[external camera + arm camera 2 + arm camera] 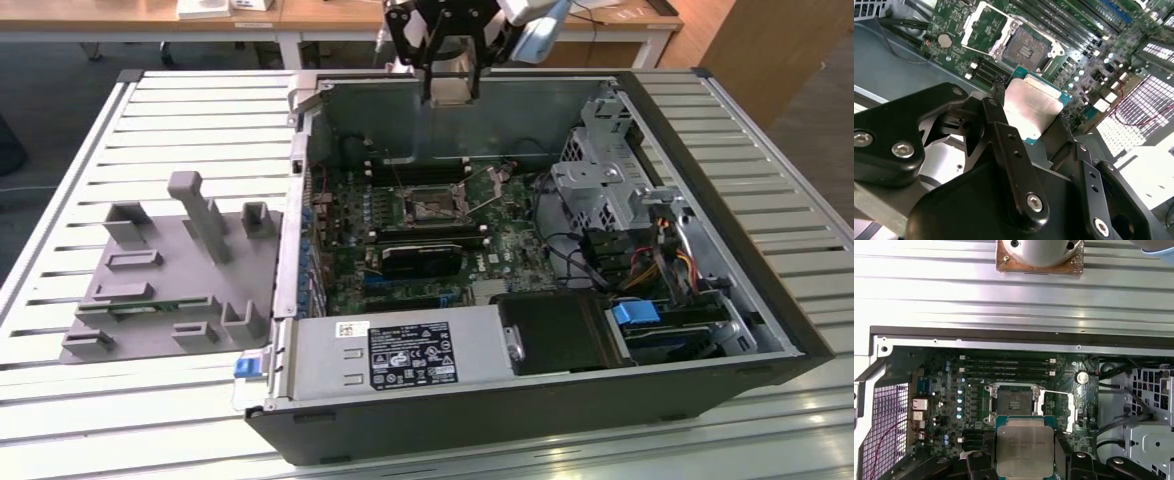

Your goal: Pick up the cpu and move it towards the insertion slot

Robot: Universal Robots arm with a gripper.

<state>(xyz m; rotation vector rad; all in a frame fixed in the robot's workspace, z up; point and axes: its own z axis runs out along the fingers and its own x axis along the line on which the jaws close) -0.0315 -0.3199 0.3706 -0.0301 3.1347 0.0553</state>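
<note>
Two black fingers (1014, 165) of the claw (1031, 112) are closed on the cpu (1031, 107), pinching it by opposite edges; its pale metal top faces the second wrist view's camera, with a green rim showing along the edge. In the first wrist view the cpu (1025, 449) sits at the bottom centre of the frame, held between the fingers (976, 465), and hangs in the air above the motherboard (944, 405).

The slot (1015, 404) lies just above the cpu in that frame, its dark centre bare and its silvery bracket (1058, 410) swung open to the right. In the second wrist view the slot (1026, 47) is at upper centre, beyond the cpu's far edge.

In the exterior view the claw (450, 60) hangs at the top centre of the frame, over the rear wall of the open case (534, 420), well apart from the slot (434, 207) down on the board. A grey holder (174, 290) with upright blocks rests on the slatted tabletop (187, 110) at the frame's left, beside the case.
</note>
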